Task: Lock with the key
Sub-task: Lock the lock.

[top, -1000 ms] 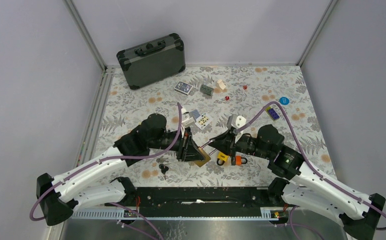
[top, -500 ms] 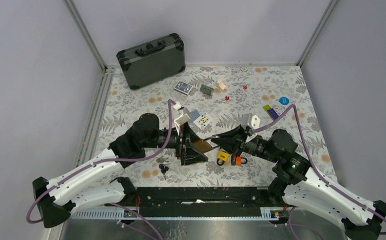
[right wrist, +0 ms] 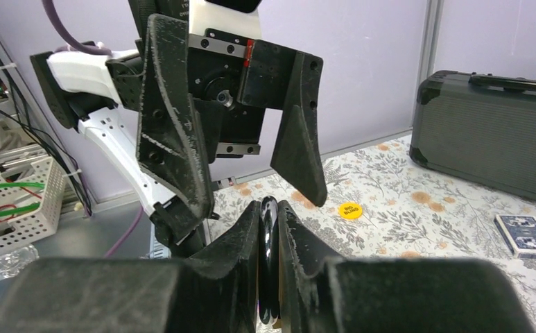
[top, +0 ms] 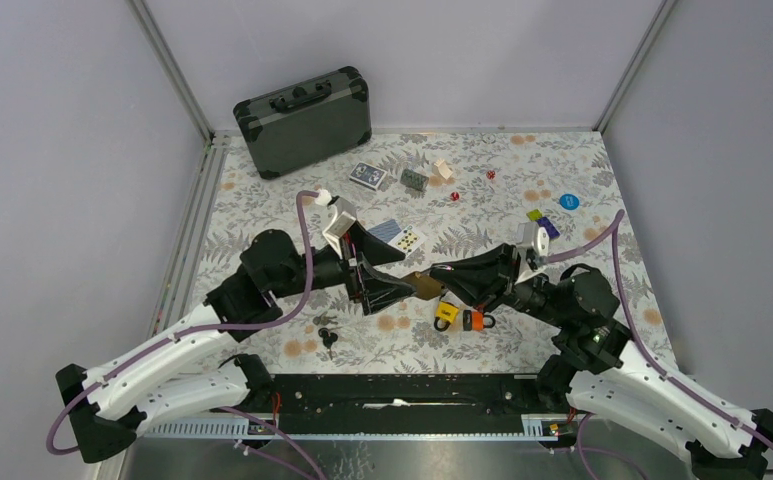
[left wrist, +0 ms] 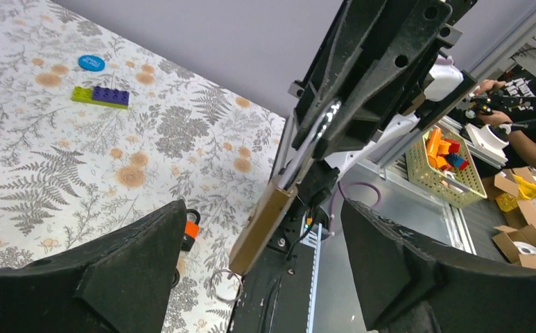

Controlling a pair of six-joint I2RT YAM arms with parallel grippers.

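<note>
Gripping the brass padlock (top: 423, 286) in midair, the right gripper (top: 441, 279) is pinched narrow. The left gripper (top: 406, 272) gapes wide, facing it, touching nothing. The keys (top: 328, 337) lie on the table.

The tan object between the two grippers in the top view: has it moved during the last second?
Yes. The tan object went right and away from the near edge, judged against the yellow padlock.
</note>
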